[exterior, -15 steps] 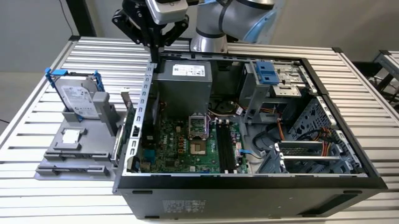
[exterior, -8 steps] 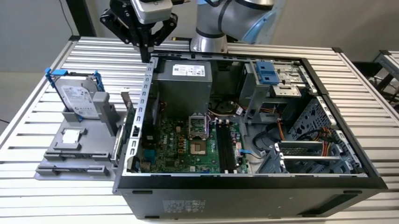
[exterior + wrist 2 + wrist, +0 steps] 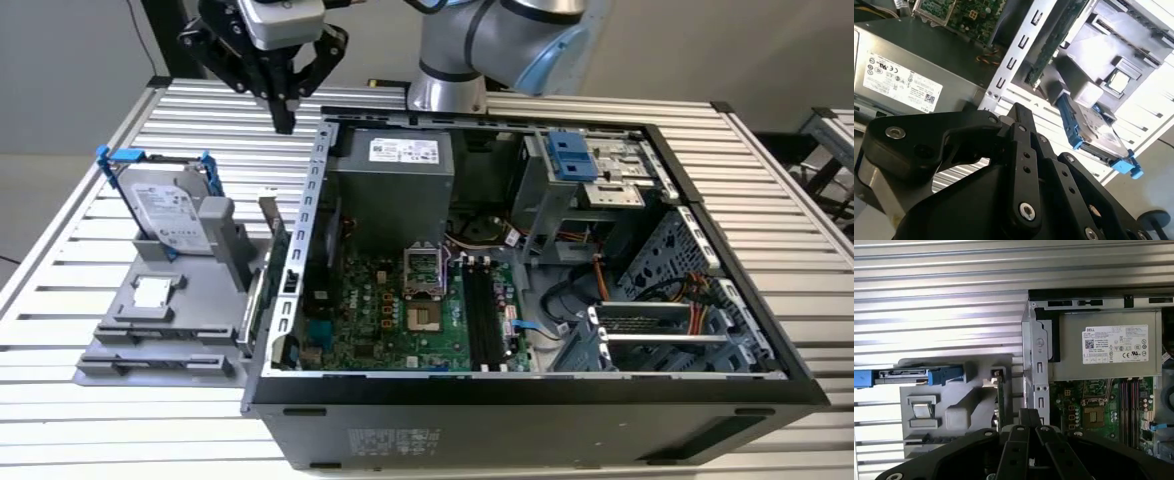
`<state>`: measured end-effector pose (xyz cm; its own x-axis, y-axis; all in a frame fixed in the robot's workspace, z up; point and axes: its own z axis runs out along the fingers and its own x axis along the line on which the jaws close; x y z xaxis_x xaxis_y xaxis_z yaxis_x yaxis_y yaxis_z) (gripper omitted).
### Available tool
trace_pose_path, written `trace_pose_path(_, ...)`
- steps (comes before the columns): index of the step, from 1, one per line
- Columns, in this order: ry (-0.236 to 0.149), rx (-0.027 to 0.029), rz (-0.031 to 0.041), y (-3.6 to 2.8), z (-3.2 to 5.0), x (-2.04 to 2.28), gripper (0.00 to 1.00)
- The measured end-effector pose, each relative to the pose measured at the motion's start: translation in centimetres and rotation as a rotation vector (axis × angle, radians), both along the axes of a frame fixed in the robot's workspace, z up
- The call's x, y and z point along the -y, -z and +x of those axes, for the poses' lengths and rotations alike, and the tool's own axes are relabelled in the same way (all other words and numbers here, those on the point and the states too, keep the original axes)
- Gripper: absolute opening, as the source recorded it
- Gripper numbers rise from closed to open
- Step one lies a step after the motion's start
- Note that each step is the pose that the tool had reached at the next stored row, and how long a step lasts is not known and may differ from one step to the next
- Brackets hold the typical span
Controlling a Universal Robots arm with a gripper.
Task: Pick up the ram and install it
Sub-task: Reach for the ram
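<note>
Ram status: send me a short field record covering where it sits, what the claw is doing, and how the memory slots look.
ram: standing on edge in the grey holder, outside the case, untouched
claw: shut, carrying nothing, hanging above the holder close to the case wall, apart from the ram
memory slots: black rails on the motherboard, look unfilled
hard drive: upright in the same holder
task: ram not yet picked up

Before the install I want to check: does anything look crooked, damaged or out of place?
Nothing stands out. The ram stands on edge in the grey holder, beside the open computer case.
</note>
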<state>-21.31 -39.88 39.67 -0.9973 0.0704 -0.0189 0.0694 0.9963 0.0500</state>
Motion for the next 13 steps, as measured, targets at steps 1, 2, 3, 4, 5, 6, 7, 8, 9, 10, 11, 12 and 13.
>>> trace_pose_path(1, 0.0, 0.0001, 0.0, 0.0, -0.29, 0.0, 0.0)
trace_pose_path(2, 0.0, 0.0, 0.0, 0.0, -0.61, 0.0, 0.0)
trace_pose_path(3, 0.0, 0.0, -0.0001, 0.0, -1.0, 0.0, 0.0)
trace_pose_path(4, 0.0, -0.0001, -0.0001, 0.0, -1.4, 0.0, 0.0)
trace_pose_path(5, 0.0, 0.0, 0.0, 0.0, -1.79, 0.0, 0.0)
trace_pose_path(6, 0.0, 0.0001, 0.0, 0.0, -2.2, 0.0, 0.0)
trace_pose_path(7, 0.0, 0.0, 0.0, 0.0, -2.65, 0.0, 0.0)
trace_pose_path(8, 0.0, 0.0, 0.0, 0.0, -3.07, 0.0, 0.0)
trace_pose_path(9, 0.0, 0.0, -0.0001, 0.0, -3.5, 0.0, 0.0)
trace_pose_path(10, 0.0, 0.0, 0.0, 0.0, -3.95, 0.0, 0.0)
trace_pose_path(11, 0.0, 0.0, 0.0, 0.0, -4.38, 0.0, 0.0)
trace_pose_path(12, 0.0, 0.0, 0.0, 0.0, -4.82, 0.0, 0.0)
trace_pose_path(13, 0.0, 0.0, 0.0, 0.0, -5.23, 0.0, 0.0)
